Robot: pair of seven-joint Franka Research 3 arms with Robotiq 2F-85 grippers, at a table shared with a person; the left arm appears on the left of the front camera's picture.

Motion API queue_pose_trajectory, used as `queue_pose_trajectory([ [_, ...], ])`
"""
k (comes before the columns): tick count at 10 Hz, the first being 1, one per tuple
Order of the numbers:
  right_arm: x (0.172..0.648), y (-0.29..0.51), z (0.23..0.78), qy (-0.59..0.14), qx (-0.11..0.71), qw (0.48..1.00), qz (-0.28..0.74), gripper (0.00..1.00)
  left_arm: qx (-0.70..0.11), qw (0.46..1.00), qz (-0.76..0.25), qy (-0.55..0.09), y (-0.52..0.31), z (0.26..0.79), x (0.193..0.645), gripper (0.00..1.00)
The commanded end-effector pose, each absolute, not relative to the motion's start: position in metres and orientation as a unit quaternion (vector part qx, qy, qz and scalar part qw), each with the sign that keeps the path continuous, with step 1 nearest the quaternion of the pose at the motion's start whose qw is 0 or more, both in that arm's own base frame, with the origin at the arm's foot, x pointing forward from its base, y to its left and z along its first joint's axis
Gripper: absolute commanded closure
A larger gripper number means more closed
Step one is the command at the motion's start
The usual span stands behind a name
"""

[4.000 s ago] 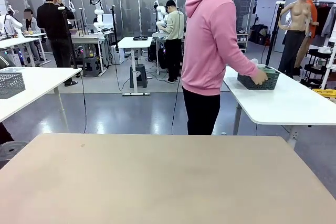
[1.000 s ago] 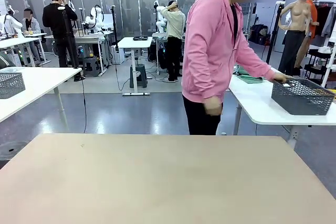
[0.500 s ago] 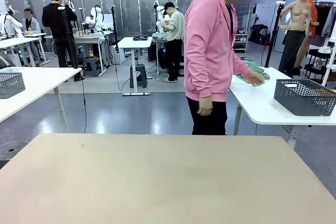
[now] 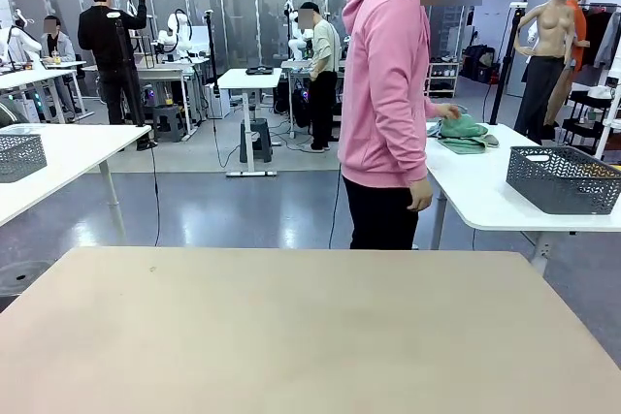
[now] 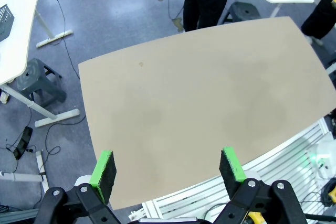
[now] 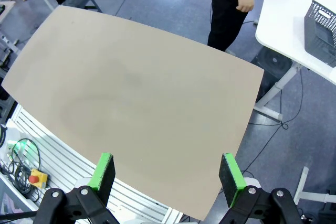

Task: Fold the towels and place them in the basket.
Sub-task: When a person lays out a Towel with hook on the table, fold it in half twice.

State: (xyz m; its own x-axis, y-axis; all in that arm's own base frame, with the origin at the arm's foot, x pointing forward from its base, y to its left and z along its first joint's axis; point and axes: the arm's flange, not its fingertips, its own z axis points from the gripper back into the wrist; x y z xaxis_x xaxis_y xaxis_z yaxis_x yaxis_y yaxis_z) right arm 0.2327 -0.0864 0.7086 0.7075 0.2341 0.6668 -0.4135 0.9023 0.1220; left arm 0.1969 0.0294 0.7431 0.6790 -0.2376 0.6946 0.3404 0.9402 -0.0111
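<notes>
1. Left of the basket, on the same white tabletop, the towels are lying in a loose mint-green heap, and the person's hand is resting on them. You cannot be telling the paler one apart at this range.
2. You are dealing with soft, light terry cloth, by my judgement. It will likely be sagging and bunching rather than holding a shape, so aim to pinch a corner or hem, not the middle of the heap.
3. Well short of the basket, your left tool and right tool are both hanging wide open above the beige tabletop, gripping nothing.
4. That beige tabletop is looking flat and matt, a fair surface for folding. A strip of grey floor is separating it from the basket, probably beyond your reach.
5. Behind the basket, other people are standing among farther tables.
</notes>
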Motion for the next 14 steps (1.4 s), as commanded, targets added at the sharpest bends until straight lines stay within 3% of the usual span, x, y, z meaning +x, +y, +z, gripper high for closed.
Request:
queue_pose_trajectory([
  [1,0.2325,-0.0868,0.708,-0.339,0.136,0.913,0.179,0.0,-0.066,0.913,-0.163,-0.369,0.0283,0.7468,0.1987,0.0],
  [14,0.2325,-0.0868,0.708,-0.339,0.136,0.913,0.179,0.0,-0.066,0.913,-0.163,-0.369,0.0283,0.7468,0.1987,0.0],
])
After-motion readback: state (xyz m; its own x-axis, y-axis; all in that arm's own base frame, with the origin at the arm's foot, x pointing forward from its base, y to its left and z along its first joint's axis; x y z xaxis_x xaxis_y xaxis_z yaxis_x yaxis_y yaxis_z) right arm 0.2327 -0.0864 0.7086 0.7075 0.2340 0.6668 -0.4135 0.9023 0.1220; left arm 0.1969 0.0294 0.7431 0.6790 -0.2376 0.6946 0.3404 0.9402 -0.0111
